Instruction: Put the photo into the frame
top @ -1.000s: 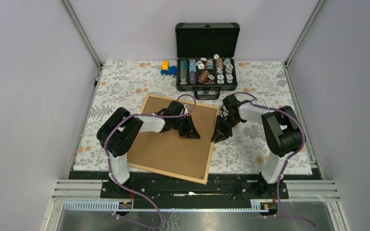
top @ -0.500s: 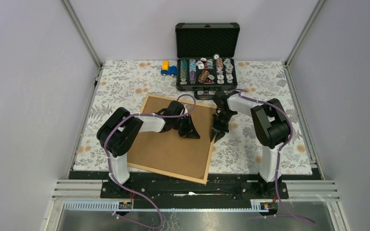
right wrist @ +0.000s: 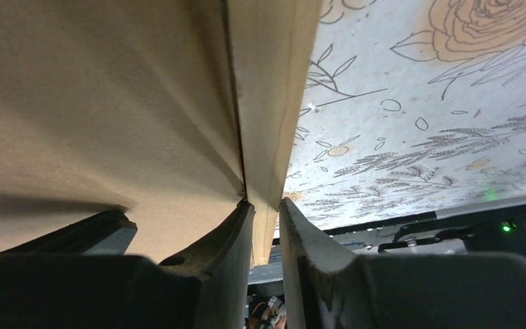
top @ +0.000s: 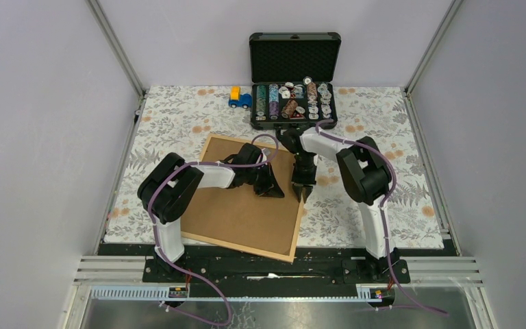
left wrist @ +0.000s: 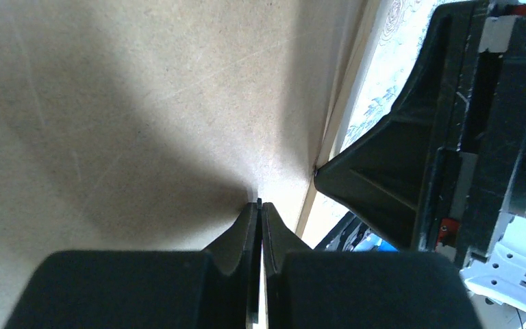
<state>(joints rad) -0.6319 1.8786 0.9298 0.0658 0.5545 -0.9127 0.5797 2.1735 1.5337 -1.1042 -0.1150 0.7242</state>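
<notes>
Right arm has turned in place at the frame's (top: 246,250) right side. Right end effector (top: 302,195) still sits at the frame's right rail, about midway along it. Left arm unchanged.

Frame lies flat, back side up, on floral cloth (top: 383,116) covering the bench. Brown backing sheet (top: 240,212) fills the frame.

Right wrist view: fingers narrowly parted, one tip at the seam between backing sheet and rail, the other just outside the rail. Cannot tell if they pinch the wood.

Left end effector (top: 274,194) is over the backing sheet, just inside the frame's right rail. Left wrist view: fingers pressed together, holding nothing, tips down on the sheet.

Black case (top: 294,82) stands open beyond the frame's far right corner. Toy truck (top: 240,98) sits beyond the frame's far edge.
</notes>
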